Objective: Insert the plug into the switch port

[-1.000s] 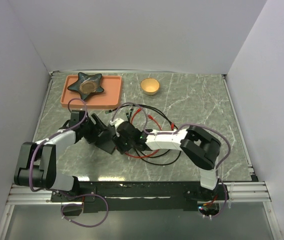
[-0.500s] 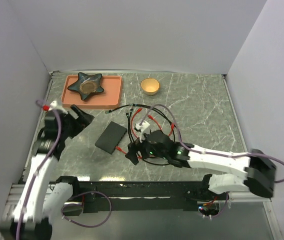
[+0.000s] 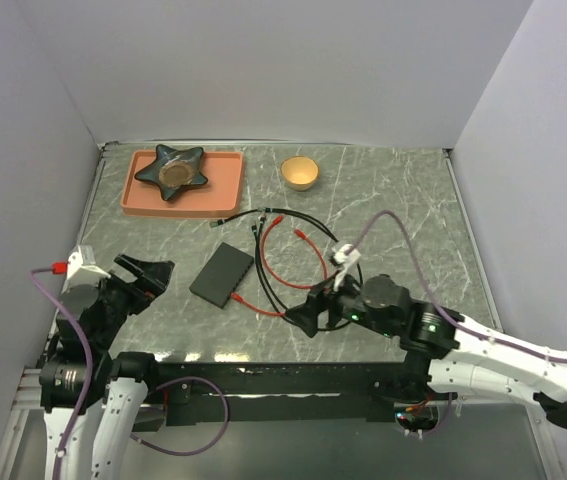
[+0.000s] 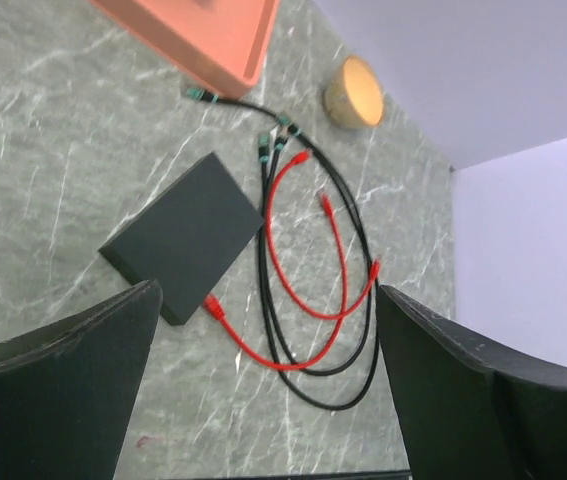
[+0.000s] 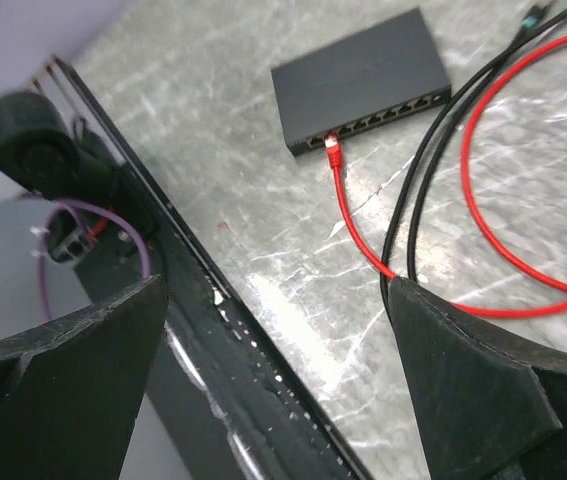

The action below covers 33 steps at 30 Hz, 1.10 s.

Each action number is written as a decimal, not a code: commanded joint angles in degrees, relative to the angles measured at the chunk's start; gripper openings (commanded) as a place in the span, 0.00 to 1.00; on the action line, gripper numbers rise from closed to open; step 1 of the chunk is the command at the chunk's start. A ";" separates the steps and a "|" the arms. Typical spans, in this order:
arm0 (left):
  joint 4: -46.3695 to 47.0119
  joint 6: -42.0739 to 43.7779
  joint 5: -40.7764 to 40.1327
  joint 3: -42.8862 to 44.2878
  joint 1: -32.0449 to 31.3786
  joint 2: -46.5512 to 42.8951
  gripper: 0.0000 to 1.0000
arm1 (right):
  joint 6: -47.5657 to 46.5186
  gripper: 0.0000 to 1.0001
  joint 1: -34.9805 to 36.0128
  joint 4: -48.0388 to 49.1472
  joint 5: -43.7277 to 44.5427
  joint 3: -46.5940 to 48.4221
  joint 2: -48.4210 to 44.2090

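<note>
Left claw (image 3: 151, 280), right claw (image 3: 301, 318) pulled back from switch (image 3: 222, 274).

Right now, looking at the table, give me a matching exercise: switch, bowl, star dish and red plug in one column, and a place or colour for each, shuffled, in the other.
Column one:
1. switch
2. bowl
3. star dish
4. red plug

Column two:
A. on the tray
B. yellow, right of the tray
C. at the switch's port edge
D. matte black, lying flat

Pairs: 1-D, 2-B, 3-A, 4-C.
</note>
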 commanded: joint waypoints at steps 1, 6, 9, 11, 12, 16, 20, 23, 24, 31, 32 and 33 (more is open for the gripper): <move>-0.05 2.48 2.10 -0.75 0.06 5.34 0.95 | 3.97 0.99 0.27 -5.92 4.68 1.16 -6.78; 1.17 6.54 2.19 0.83 0.06 11.41 0.95 | 5.38 0.99 0.36 -6.70 7.05 -0.25 -6.62; 5.21 5.31 4.73 -0.65 0.06 12.56 0.95 | 5.91 0.99 0.27 -8.90 8.55 0.98 -5.65; 7.49 3.82 7.28 -3.11 0.06 12.91 0.95 | 5.82 0.99 0.27 -10.66 9.25 2.12 -5.65; 9.68 3.38 7.90 -3.82 0.06 13.18 0.95 | 5.73 0.99 0.27 -11.19 9.43 2.47 -5.82; 12.42 2.50 9.05 -5.76 0.06 13.79 0.94 | 5.30 0.99 0.18 -13.56 9.95 5.37 -6.35; 14.09 2.59 9.75 -6.90 0.06 16.42 0.94 | 5.56 0.99 -0.26 -14.27 11.00 6.60 -4.34; 17.25 2.94 9.75 -8.21 0.06 19.32 0.93 | 6.26 0.99 -1.04 -12.34 11.54 5.55 -1.80; 17.96 3.29 9.32 -8.40 0.06 20.46 0.93 | 6.35 0.99 -2.70 -11.90 10.58 5.55 -0.91; 22.26 7.15 6.86 -5.32 0.06 31.89 0.93 | 1.96 0.99 -19.31 -4.52 -6.30 10.37 14.81; 23.84 7.42 6.50 -4.89 0.06 33.73 0.93 | 0.48 0.99 -20.63 -4.34 -8.13 11.78 20.05; 24.64 7.77 6.24 -4.79 0.06 34.61 0.93 | -0.06 0.99 -21.78 -4.25 -9.19 15.10 22.80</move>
